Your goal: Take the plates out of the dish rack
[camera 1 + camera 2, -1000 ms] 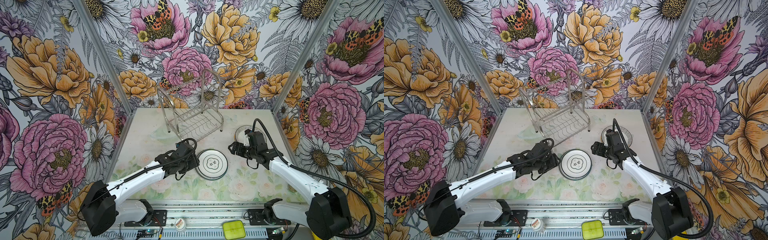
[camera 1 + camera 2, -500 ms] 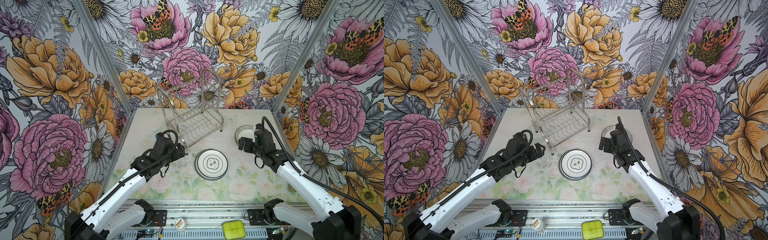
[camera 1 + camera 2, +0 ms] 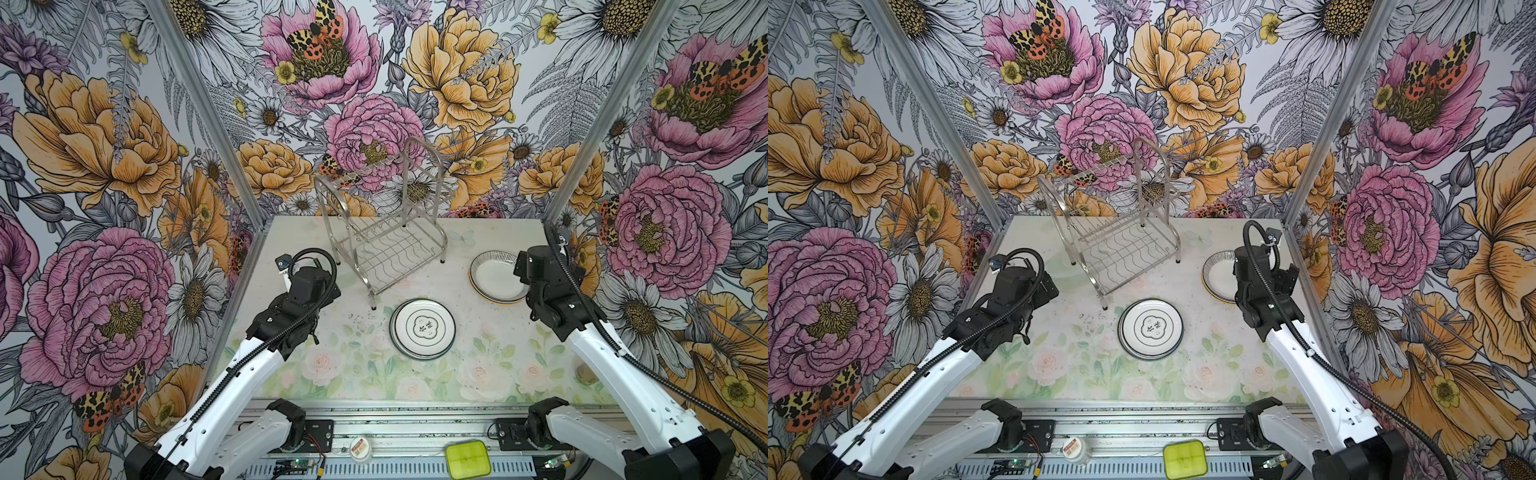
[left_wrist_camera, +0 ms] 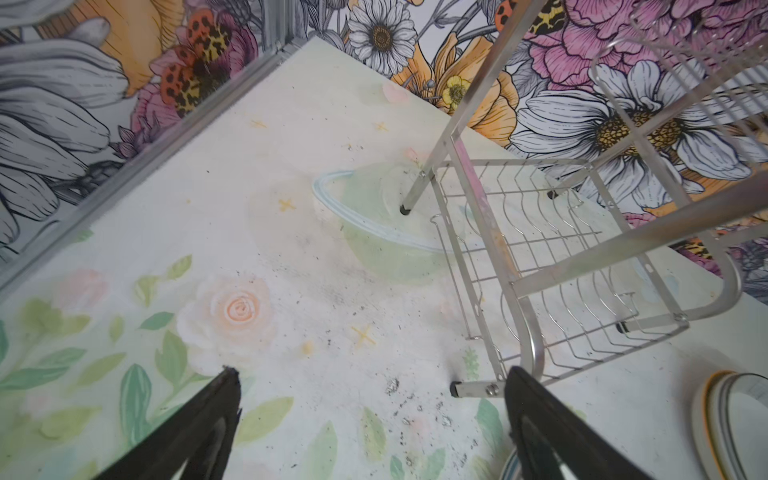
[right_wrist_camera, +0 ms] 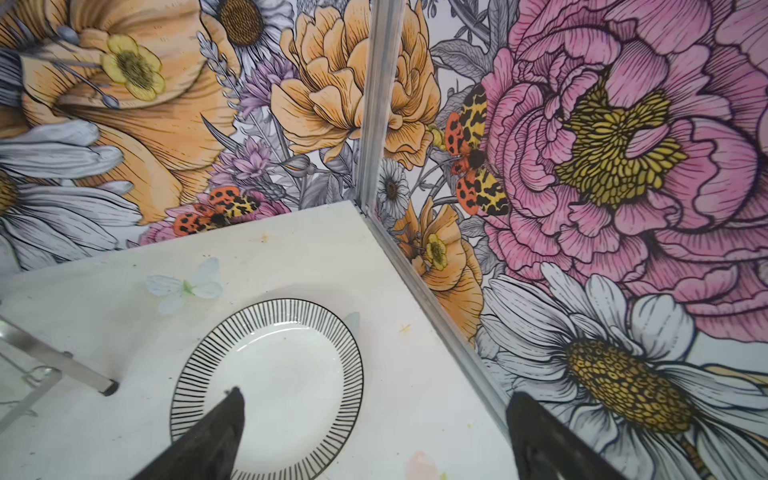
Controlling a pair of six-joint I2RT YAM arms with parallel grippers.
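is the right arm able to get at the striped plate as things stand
Probably yes: the right gripper hangs open just above the striped plate, which lies flat with nothing on it. The dish rack stands close by; the wall is close too.

Pastel rose-printed counter point(image 3: 353, 374) lying between bold floral wallpaper walls point(image 3: 104, 137) rising on three sides, lime-green box point(image 3: 468, 459) sitting on the front metal rail point(image 3: 415, 419), small round tin point(image 3: 360, 448) resting nearby.

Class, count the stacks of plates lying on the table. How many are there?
2. The emblem stack lies before the rack; the striped stack lies right of the rack. What lies lower in each is hidden.
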